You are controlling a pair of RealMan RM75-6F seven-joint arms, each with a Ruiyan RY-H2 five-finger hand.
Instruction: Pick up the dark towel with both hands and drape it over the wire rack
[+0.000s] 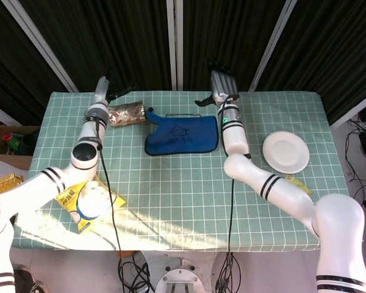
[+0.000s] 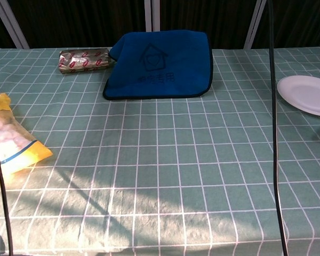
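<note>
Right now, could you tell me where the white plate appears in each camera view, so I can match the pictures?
Head view: white plate lies right of centre, on the table's right part.
Chest view: white plate is cut off by the right edge, at mid-height.
Shared landmark: the blue towel, left of it in both.

towel: dark blue, black trim, house logo. worktop: green cloth, white grid. plate: white. snack bag: yellow. roll: silver wrapper, red print.
</note>
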